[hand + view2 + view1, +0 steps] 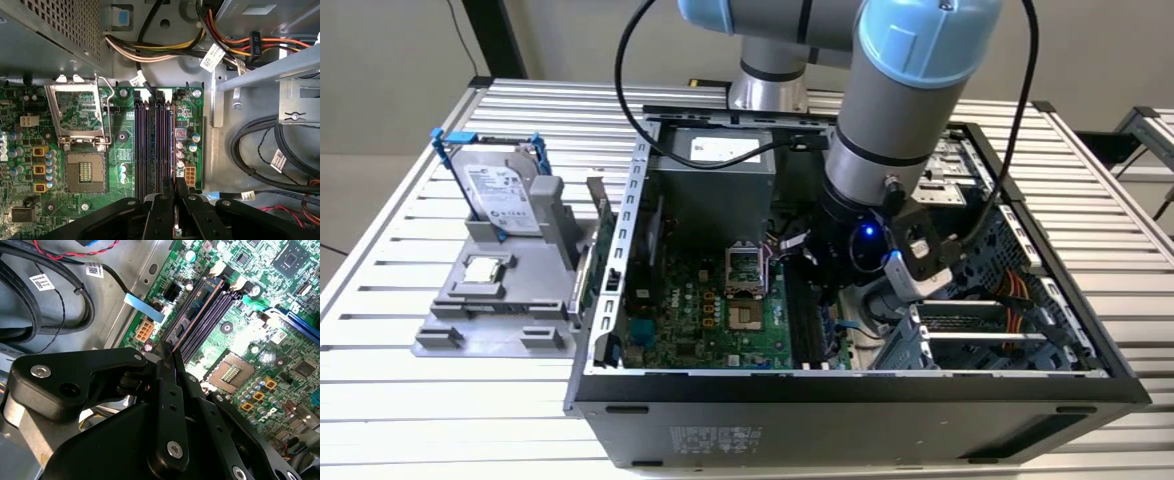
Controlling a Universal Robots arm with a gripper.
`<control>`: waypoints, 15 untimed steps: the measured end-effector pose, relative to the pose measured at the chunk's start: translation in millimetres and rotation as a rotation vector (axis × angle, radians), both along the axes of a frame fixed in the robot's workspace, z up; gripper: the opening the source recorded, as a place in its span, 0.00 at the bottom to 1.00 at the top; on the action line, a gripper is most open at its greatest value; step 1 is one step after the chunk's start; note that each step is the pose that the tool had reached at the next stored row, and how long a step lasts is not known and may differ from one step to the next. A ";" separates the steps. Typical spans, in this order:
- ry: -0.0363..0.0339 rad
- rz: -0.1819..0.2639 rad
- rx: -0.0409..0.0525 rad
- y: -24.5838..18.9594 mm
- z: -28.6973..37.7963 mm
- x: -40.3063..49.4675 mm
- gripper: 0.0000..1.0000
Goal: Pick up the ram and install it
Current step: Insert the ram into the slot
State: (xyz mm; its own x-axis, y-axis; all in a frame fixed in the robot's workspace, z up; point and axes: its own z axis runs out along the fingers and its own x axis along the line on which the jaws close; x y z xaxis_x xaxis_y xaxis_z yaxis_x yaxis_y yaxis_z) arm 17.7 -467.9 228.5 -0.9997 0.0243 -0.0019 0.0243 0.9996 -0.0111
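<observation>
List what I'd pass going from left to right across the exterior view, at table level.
Hard drive standing in the grey holder → open computer case with its green motherboard → the memory stick standing in the black slots → the gripper on the robot arm → bare table slats.

Legible text: "DELL" on the motherboard; print on cable tags (213, 56) and drive label (498, 187) unreadable.

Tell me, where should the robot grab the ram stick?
By its thin top edge, pinching the two flat faces from above. The ram stands on edge on the motherboard, so only that edge is free. The gripper pinches it so.
</observation>
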 end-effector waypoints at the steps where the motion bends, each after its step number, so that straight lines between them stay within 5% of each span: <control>1: 0.0000 0.000 -0.0002 0.3 -0.2 -0.1 0.00; 15: 0.0000 0.000 -0.0020 0.6 -3.3 -1.5 0.00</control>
State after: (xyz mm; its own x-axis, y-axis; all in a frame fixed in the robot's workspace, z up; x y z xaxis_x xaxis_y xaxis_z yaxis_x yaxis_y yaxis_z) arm 16.2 -467.3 225.2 -0.9997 0.0243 -0.0020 0.0243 0.9996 -0.0131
